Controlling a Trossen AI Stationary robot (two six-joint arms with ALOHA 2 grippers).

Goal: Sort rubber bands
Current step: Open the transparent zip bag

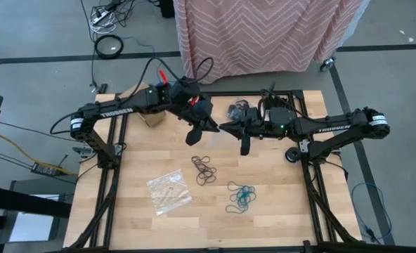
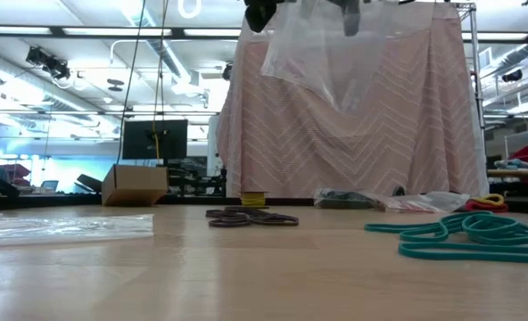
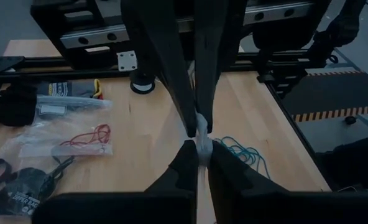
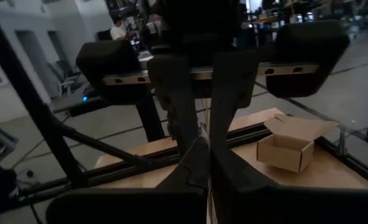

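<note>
Clear bag [image 2: 335,53] aloft; cardboard box [image 2: 134,185] behind rubber bands [image 2: 251,217].

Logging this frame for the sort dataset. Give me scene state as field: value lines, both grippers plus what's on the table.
left gripper: shut on clear plastic bag, raised above the table's far middle
right gripper: shut on the same bag, facing the left gripper
bag: hangs in the air between both grippers
brown rubber bands: loose pile, table centre
teal rubber bands: loose pile, right of the brown ones
second clear bag: flat on the table, left of the brown pile
cardboard box: far left corner
</note>
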